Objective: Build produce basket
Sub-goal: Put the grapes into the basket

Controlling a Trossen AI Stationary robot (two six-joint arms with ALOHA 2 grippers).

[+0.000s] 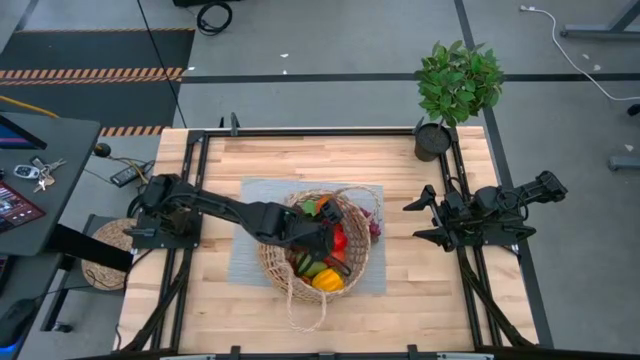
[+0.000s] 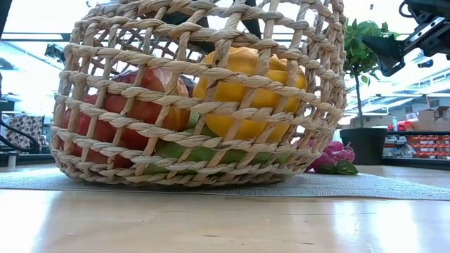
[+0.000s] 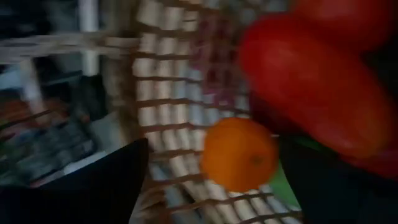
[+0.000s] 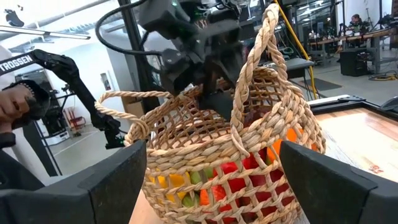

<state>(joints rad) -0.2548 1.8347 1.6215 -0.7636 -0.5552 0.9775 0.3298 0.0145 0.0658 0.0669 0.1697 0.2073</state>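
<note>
Wicker basket [image 1: 318, 252] full of produce [image 1: 328, 278]; left gripper [image 1: 322, 236] inside, grip unclear; right gripper [image 1: 418, 218] gaping empty at three o'clock.

Robotics lab, butcher-block table [image 1: 250, 310] on black frame, hazard-striped floor mats [image 1: 95, 73], cables, background workbenches [image 4: 348, 46]

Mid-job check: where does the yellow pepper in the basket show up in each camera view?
High view: yellow pepper at the basket's near edge, below the left gripper.
Low view: centre, behind the weave.
Left wrist view: not in it.
Right wrist view: yellow patches low behind the weave, probably it.
Shared landmark: the basket, in every view.
</note>
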